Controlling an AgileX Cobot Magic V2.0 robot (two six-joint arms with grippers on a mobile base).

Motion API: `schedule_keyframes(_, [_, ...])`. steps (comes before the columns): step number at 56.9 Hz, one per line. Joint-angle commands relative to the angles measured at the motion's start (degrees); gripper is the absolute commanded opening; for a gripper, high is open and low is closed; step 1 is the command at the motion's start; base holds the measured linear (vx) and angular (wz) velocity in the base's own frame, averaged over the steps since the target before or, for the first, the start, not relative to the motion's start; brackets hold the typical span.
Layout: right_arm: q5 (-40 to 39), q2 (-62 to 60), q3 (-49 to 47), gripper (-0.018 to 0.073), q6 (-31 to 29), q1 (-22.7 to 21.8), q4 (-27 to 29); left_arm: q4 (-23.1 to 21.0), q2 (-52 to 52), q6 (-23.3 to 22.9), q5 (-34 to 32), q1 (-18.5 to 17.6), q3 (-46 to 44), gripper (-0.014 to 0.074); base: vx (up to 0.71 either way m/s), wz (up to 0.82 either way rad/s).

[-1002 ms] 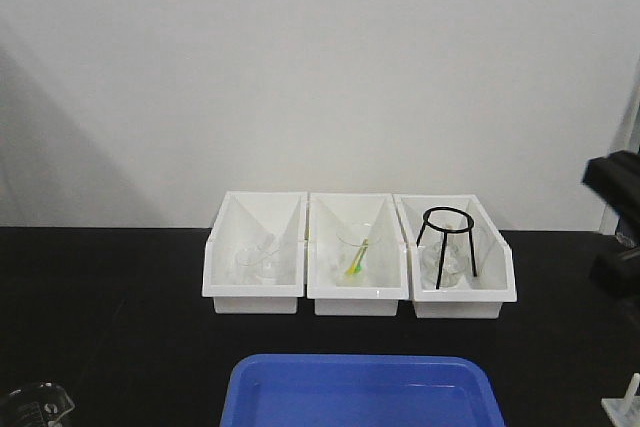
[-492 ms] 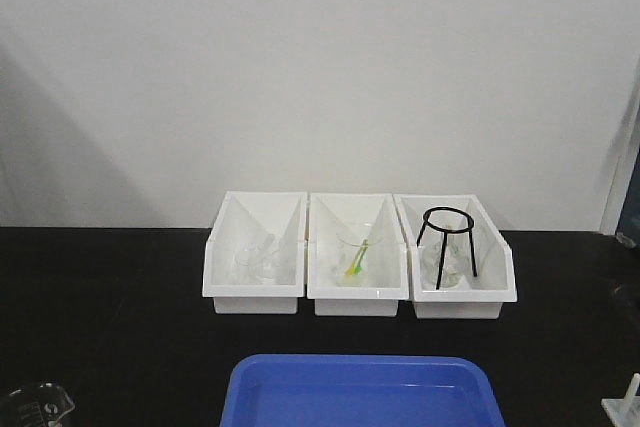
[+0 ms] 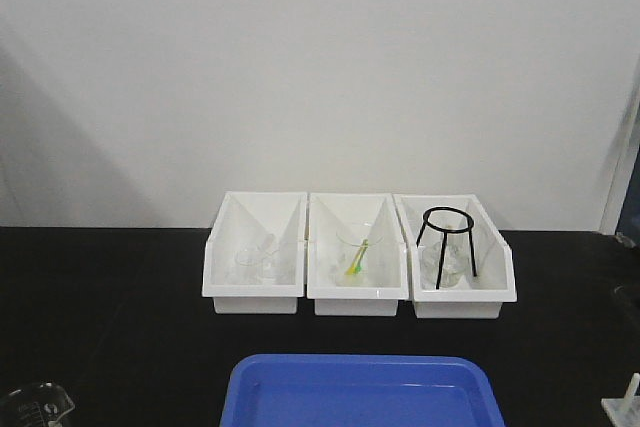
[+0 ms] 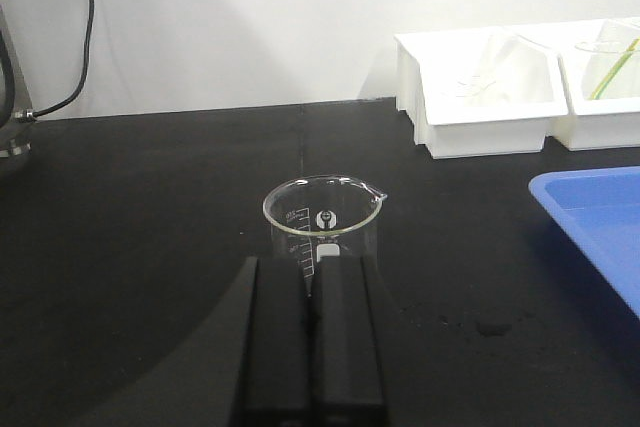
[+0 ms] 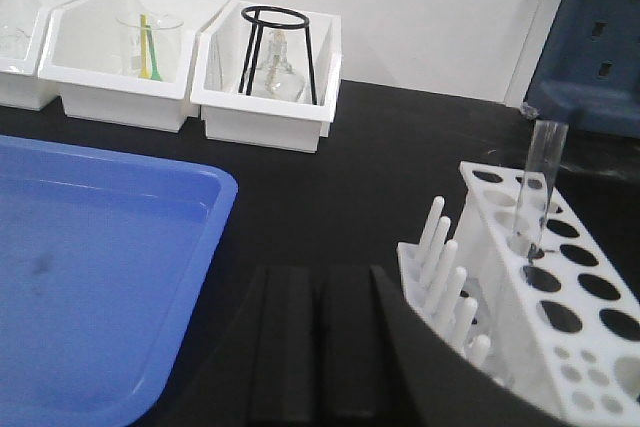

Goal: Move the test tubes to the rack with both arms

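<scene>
White rack [image 5: 540, 277] sits just right of my right gripper [image 5: 318, 277], one clear test tube [image 5: 535, 187] standing upright in a hole near its back edge. Right fingers [image 5: 283, 337] pressed together, holding nothing. My left gripper [image 4: 312, 267] is likewise closed and empty, its fingertips short of a graduated glass beaker [image 4: 323, 227] on the black tabletop [image 4: 150, 207]. Blue tray [image 5: 90, 267] lies left of the right gripper. Behind it, three white bins [image 3: 360, 252] in a row: flask in the left one, beaker with yellow-green stick in the middle, black wire tripod [image 3: 447, 245] in the right. Front view shows neither arm.
</scene>
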Motion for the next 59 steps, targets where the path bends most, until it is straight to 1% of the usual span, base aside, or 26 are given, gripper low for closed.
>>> schedule_keyframes(1, [-5.4, -6.4, 2.7, -0.0007, 1.5, -0.2, 0.0, -0.5, -1.2, -0.1, -4.7, 0.0, 1.6, -0.0017, 0.00, 0.00])
schedule_keyframes(7, [-5.6, -12.9, 6.0, -0.0007, 2.8, -0.2, 0.0, -0.5, -1.2, -0.1, -4.7, 0.0, 1.6, -0.0017, 0.00, 0.00])
schedule_keyframes(16, [-4.8, -11.8, 6.0, -0.0007, 2.9, -0.1, 0.8, -0.5, -1.2, -0.1, -4.5, 0.0, 1.6, -0.0017, 0.00, 0.00])
schedule_keyframes(59, [-4.9, -12.3, 6.0, -0.0007, 2.8, -0.1, 0.8, -0.5, -1.2, -0.1, -4.4, 0.0, 1.6, -0.0017, 0.00, 0.00])
